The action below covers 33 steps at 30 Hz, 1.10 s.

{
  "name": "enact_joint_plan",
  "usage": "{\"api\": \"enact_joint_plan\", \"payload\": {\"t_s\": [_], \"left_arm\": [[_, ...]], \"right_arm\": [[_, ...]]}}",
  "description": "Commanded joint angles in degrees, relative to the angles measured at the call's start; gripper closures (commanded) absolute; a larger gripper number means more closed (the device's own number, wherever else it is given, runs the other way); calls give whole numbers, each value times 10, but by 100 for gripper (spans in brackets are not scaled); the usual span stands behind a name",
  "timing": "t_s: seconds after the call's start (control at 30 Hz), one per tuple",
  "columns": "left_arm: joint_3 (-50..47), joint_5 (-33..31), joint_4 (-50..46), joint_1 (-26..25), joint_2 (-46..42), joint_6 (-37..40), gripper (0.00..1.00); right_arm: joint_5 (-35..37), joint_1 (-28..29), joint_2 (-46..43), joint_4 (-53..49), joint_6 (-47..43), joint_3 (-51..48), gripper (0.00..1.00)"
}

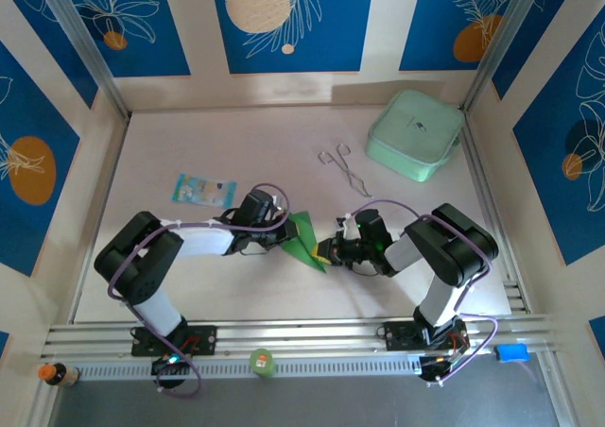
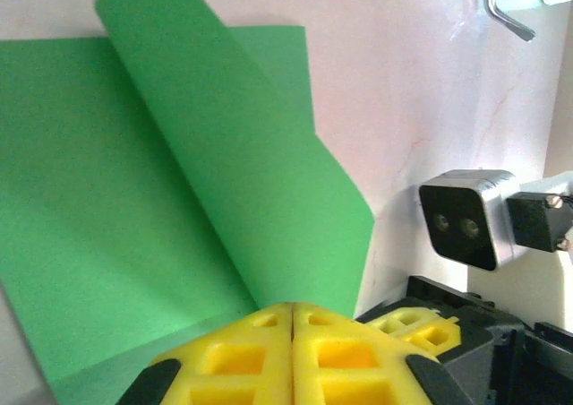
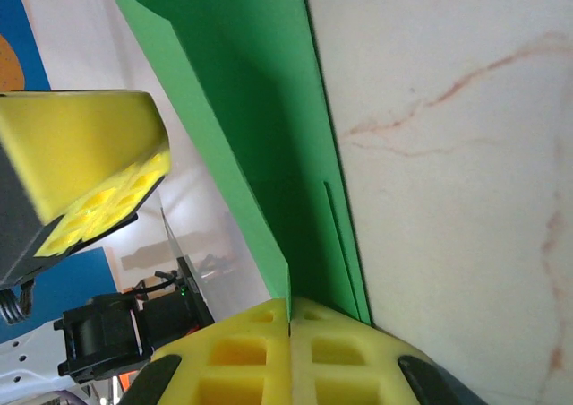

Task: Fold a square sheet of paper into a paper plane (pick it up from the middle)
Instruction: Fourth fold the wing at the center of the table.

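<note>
Holding the fold true is the job here, I judge. The left gripper (image 1: 286,234) has its jaws pressed together on a raised flap of the green sheet (image 1: 306,241), which lies on the table (image 1: 236,144) between the two grippers, partly flat and partly lifted. The flap should be drawn over evenly so the edges meet before any crease is pressed. The right gripper (image 1: 329,251), jaws likewise closed on the sheet's folded edge, should serve as a steady anchor without tugging. From above, the grippers cover much of the paper, so its outline is unclear. Each wrist view shows the fingertips, and probably little paper is caught.
</note>
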Motion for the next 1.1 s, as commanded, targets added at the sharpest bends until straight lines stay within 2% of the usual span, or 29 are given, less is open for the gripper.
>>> {"api": "enact_joint_plan", "payload": {"t_s": [0.0, 0.37, 1.07], "left_arm": [[22, 26, 31, -12, 6, 18, 91], [48, -2, 24, -20, 61, 10, 92], [70, -17, -6, -18, 94, 21, 93]], "right_arm": [[-10, -6, 15, -6, 11, -9, 99], [-20, -13, 28, 8, 20, -10, 99], [-19, -12, 28, -21, 15, -3, 99]]}}
